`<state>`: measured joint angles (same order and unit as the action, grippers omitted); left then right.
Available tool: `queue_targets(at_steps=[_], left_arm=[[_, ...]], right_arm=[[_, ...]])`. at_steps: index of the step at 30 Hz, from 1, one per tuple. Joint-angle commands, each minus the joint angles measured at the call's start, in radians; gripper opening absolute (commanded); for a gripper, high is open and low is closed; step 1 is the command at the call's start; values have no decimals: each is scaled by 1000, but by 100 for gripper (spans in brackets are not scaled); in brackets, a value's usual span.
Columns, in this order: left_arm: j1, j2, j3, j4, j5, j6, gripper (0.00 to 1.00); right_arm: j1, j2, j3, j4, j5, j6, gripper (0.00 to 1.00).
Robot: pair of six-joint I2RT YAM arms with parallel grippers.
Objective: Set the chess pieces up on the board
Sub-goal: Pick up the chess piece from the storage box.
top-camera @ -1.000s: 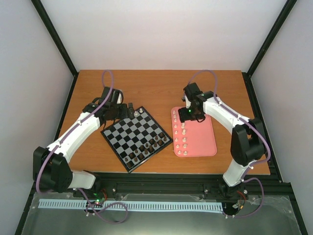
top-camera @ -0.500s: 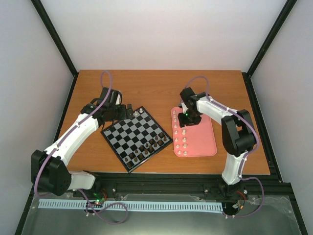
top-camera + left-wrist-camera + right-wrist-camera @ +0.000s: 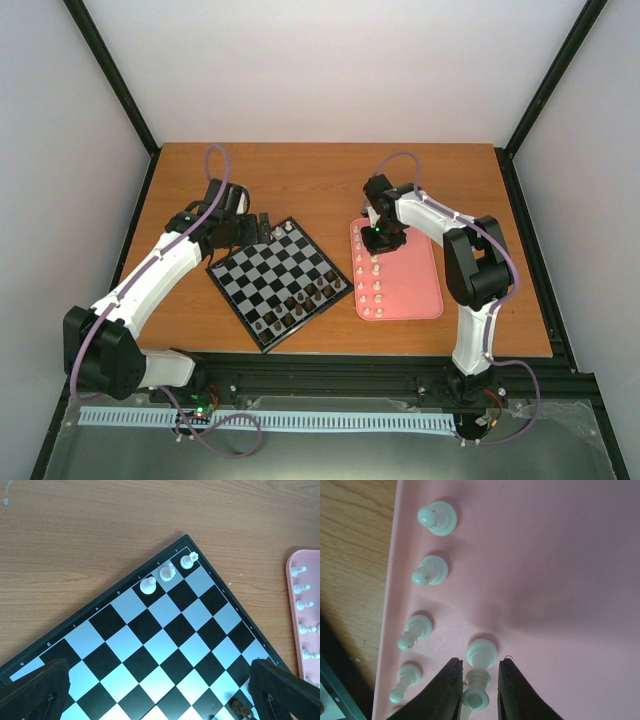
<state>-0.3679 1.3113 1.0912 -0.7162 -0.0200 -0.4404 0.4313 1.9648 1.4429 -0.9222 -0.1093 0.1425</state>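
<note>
The right tool (image 3: pixel 479 662) points down onto the pink tray (image 3: pixel 560 580). Its two dark fingers (image 3: pixel 447 690) stand close on either side of one upright cream piece (image 3: pixel 481 652). The left finger looks to touch the piece's head, but a thin strip of pink shows beside the other, so I cannot tell whether the piece is truly pinched. The lower frame edge cuts off the fingers. Just left of it, more chess pieces (image 3: pixel 437 517) stand in a line along the tray's left rim, the lowest just beside the left finger. Open pink surface lies on the tool's right and ahead of it.

In the overhead view the right tool (image 3: pixel 383 237) covers the far end of the tray's rows. The cream figures nearer the arms are too small to tell by type. The tray sits just right of the board (image 3: pixel 280 280), with a narrow strip of bench (image 3: pixel 330 180) between them.

The left tool (image 3: pixel 157 670) hangs over the far part of the board with its jaws spread wide and nothing between them. Only the inner corners of its fingers (image 3: pixel 35 690) show, at the bottom corners of the wrist view. Three cream pieces (image 3: pixel 167 572) stand on neighbouring squares of the board's far edge row, by the corner. Dark brown pieces (image 3: pixel 295 305) line the near edge. One shows at the bottom of the left wrist view, cut off. The board lies turned diagonally, with bare bench beyond it.
</note>
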Motion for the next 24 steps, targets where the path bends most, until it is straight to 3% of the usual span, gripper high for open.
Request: queue_targets(at_steps=[1,10,24], left_arm=[[-10,-23,32,-23,-18,15,100],[-9,-27,29,-28,-18,26,100],[-9,-50,1,-30,-12,37,100]], right_arm=[[-9,10,21,-20,1,-1,19],[-8,-26,25,-31,1,12,8],[-7,-75,138,-89,6,26,6]])
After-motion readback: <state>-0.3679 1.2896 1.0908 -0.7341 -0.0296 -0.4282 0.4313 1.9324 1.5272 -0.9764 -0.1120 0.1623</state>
